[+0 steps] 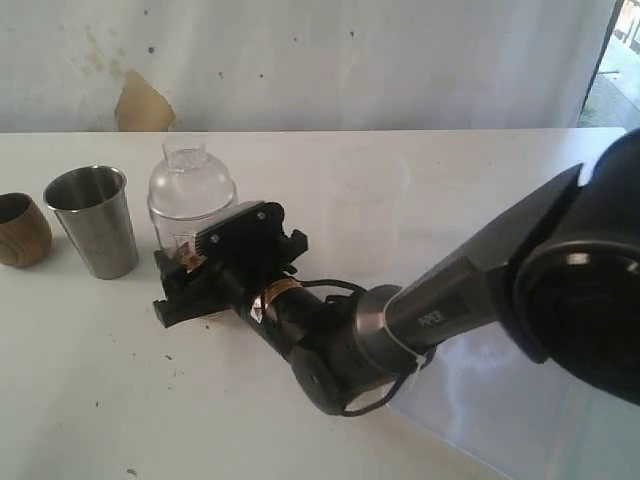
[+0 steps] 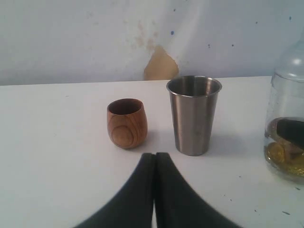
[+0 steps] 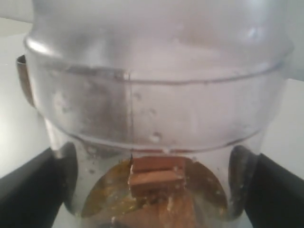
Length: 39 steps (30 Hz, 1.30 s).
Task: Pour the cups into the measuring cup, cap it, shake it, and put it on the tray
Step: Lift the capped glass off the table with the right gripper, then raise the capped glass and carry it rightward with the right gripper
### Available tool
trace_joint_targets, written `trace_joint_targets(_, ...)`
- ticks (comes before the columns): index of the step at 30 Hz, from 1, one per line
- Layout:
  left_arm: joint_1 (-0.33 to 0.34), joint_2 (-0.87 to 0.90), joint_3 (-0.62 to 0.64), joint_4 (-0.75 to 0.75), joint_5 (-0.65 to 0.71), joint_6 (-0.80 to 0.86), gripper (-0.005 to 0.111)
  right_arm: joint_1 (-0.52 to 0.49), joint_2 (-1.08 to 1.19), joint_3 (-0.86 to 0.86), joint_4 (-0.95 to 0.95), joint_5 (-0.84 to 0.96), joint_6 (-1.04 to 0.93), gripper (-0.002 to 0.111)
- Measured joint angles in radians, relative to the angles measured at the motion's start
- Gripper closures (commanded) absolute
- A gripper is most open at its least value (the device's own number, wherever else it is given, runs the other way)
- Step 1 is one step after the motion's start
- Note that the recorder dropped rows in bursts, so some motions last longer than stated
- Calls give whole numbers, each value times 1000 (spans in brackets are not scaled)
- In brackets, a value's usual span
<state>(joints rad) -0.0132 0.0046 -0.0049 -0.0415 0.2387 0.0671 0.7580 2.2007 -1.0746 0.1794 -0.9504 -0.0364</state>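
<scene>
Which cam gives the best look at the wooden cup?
Left wrist view: the wooden cup stands whole and unobstructed beside the steel tumbler. In the exterior view the wooden cup is cut off by the frame edge. The right wrist view is filled by the measuring cup; no wooden cup there.

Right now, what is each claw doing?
Left claw: closed, holding nothing.
Right claw: closed on the tall clear plastic measuring cup.

A white table (image 1: pixel 420 190), flecked with dark specks (image 1: pixel 168 357), stands against a pale, stained wall (image 1: pixel 350 60) bearing a tan patch (image 1: pixel 143 105).
</scene>
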Motion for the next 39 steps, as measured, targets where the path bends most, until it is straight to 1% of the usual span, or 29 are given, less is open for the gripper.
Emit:
trace_joint_targets(5, 0, 0, 0, 0, 0, 0, 107, 0, -176, 0, -155, 163, 0, 108)
trace_joint_targets(8, 0, 0, 0, 0, 0, 0, 107, -12, -301, 0, -207, 270, 11, 108)
trace_joint_targets(10, 1, 0, 0, 0, 0, 0, 107, -53, -359, 0, -249, 292, 123, 108)
trace_joint_targets(11, 1, 0, 0, 0, 0, 0, 107, -78, -379, 0, -322, 292, 224, 108)
trace_joint_targets(13, 1, 0, 0, 0, 0, 0, 107, -109, -420, 0, -560, 301, 381, 108)
trace_joint_targets(14, 1, 0, 0, 0, 0, 0, 107, -86, -458, -16, -662, 423, 370, 108)
trace_joint_targets(16, 1, 0, 0, 0, 0, 0, 107, -59, -470, -33, -521, 518, 271, 108)
trace_joint_targets(18, 1, 0, 0, 0, 0, 0, 107, -57, -490, -9, -606, 513, 312, 108)
trace_joint_targets(19, 1, 0, 0, 0, 0, 0, 107, -49, -497, -12, -567, 525, 251, 108)
trace_joint_targets(20, 1, 0, 0, 0, 0, 0, 107, -47, -494, -30, -380, 531, 180, 108)
trace_joint_targets(21, 1, 0, 0, 0, 0, 0, 107, -55, -493, -34, -348, 531, 183, 108)
trace_joint_targets(22, 1, 0, 0, 0, 0, 0, 107, -62, -510, -29, -470, 539, 262, 108)
trace_joint_targets(23, 1, 0, 0, 0, 0, 0, 107, -53, -523, -25, -552, 554, 291, 108)
trace_joint_targets(24, 1, 0, 0, 0, 0, 0, 107, -50, -529, -27, -527, 558, 249, 108)
trace_joint_targets(25, 1, 0, 0, 0, 0, 0, 107, -52, -527, -32, -415, 551, 197, 108)
trace_joint_targets(26, 1, 0, 0, 0, 0, 0, 107, -77, -525, -37, -338, 540, 202, 108)
trace_joint_targets(27, 1, 0, 0, 0, 0, 0, 107, -94, -535, -37, -392, 538, 279, 108)
trace_joint_targets(28, 1, 0, 0, 0, 0, 0, 107, -97, -553, -32, -519, 543, 358, 108)
trace_joint_targets(29, 1, 0, 0, 0, 0, 0, 107, -77, -567, -30, -558, 558, 341, 108)
trace_joint_targets(30, 1, 0, 0, 0, 0, 0, 107, -57, -569, -45, -453, 566, 232, 108)
trace_joint_targets(31, 1, 0, 0, 0, 0, 0, 107, -48, -561, -60, -309, 569, 133, 108)
trace_joint_targets(32, 1, 0, 0, 0, 0, 0, 107, -50, -560, -67, -248, 583, 99, 108)
trace_joint_targets(33, 1, 0, 0, 0, 0, 0, 107, -50, -564, -67, -257, 607, 95, 108)
trace_joint_targets(34, 1, 0, 0, 0, 0, 0, 107, -27, -582, -60, -330, 650, 111, 108)
trace_joint_targets(35, 1, 0, 0, 0, 0, 0, 107, -9, -590, -54, -359, 660, 95, 108)
trace_joint_targets(36, 1, 0, 0, 0, 0, 0, 107, 9, -593, -55, -341, 660, 51, 108)
trace_joint_targets(37, 1, 0, 0, 0, 0, 0, 107, 21, -590, -66, -277, 656, -4, 108)
trace_joint_targets(39, 1, 0, 0, 0, 0, 0, 107, 12, -582, -85, -126, 656, -62, 108)
